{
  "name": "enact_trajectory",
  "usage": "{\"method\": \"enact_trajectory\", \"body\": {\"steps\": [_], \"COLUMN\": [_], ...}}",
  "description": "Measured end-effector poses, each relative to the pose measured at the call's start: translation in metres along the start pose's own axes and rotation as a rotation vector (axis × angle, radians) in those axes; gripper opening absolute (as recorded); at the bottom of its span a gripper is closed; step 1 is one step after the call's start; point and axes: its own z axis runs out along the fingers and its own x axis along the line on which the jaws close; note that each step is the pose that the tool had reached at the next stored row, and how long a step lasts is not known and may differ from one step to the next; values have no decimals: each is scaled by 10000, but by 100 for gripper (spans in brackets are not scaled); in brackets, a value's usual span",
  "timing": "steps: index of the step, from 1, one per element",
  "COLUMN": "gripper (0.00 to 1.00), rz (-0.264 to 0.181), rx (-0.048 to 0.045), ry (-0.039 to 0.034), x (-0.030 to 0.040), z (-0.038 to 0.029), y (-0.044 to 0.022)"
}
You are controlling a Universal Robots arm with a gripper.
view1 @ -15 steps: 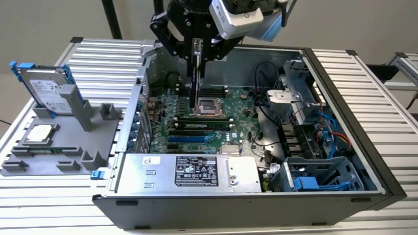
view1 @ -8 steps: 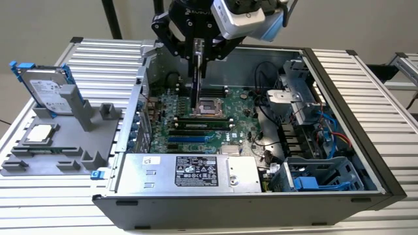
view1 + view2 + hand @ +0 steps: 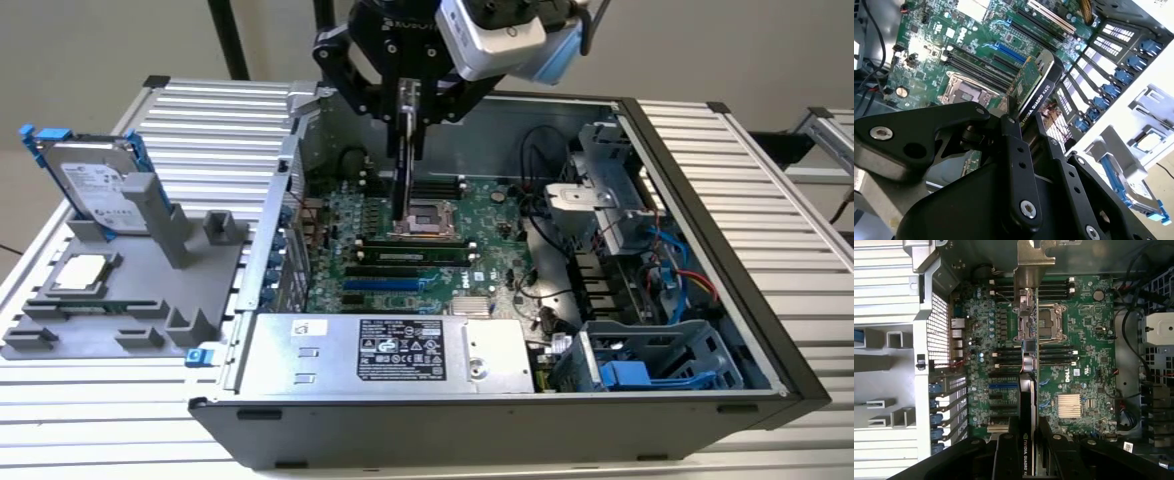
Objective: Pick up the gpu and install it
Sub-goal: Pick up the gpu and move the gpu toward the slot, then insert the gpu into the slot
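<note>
The gpu (image 3: 399, 165) hangs edge-on and upright above the motherboard (image 3: 441, 250) inside the open computer case, its lower end over the processor socket area. My gripper (image 3: 404, 112) is shut on its upper part. In the second wrist view the gpu (image 3: 1035, 87) shows a green card face and a black shroud edge between my gripper (image 3: 1026, 131) fingers. In the first wrist view the gpu (image 3: 1027, 400) runs as a thin strip over the board, silver bracket at the far end, with my gripper (image 3: 1026, 452) clamped on it.
A grey holder (image 3: 114, 320) on the exterior view's left carries a silver hard drive with blue clips (image 3: 94, 185) and a square processor chip (image 3: 83, 272). Inside the case are the power supply (image 3: 387, 350), a drive cage (image 3: 641, 360) and loose cables (image 3: 534, 210).
</note>
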Motion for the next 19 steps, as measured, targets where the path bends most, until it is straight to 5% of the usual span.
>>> {"method": "enact_trajectory", "body": {"steps": [19], "gripper": [0], "rz": [1], "rx": [0], "ry": [0], "x": [-75], "z": [-1], "y": [4]}}
